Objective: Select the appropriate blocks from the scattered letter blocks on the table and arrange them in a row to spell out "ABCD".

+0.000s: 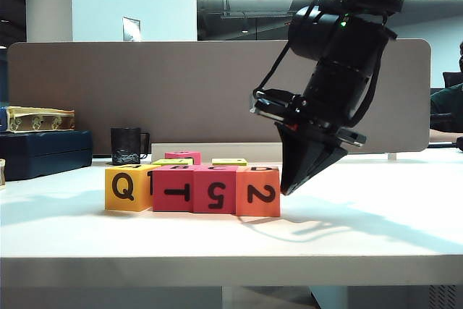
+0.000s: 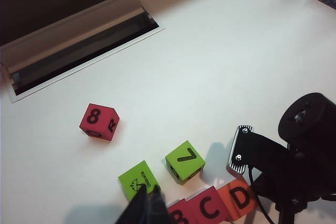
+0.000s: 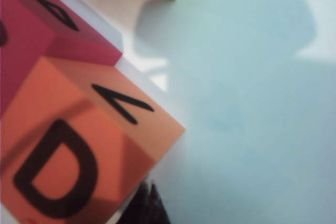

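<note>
Four blocks stand in a row on the white table (image 1: 362, 229): yellow-orange Q (image 1: 129, 188), magenta T (image 1: 173, 189), magenta 5 (image 1: 215, 189) and salmon-orange 2 (image 1: 258, 193). From above, their tops read B (image 2: 181, 217), C (image 2: 210, 207) and D (image 2: 240, 196). The yellow block is hidden there. My right gripper (image 1: 288, 189) is shut and empty, its tip low beside the salmon block's (image 3: 79, 150) outer side. The right gripper (image 3: 145, 195) is at that block's corner; contact is unclear. My left gripper (image 2: 148, 199) is shut and empty above the row's near end. It does not show in the exterior view.
Loose blocks lie behind the row: a magenta 8 (image 2: 98, 121), a lime-green 7 (image 2: 185, 161) and a lime-green umbrella block (image 2: 138, 179). A black mug (image 1: 126, 146) and dark boxes (image 1: 43, 151) stand at the back left. A cable slot (image 2: 79, 40) runs along the far edge.
</note>
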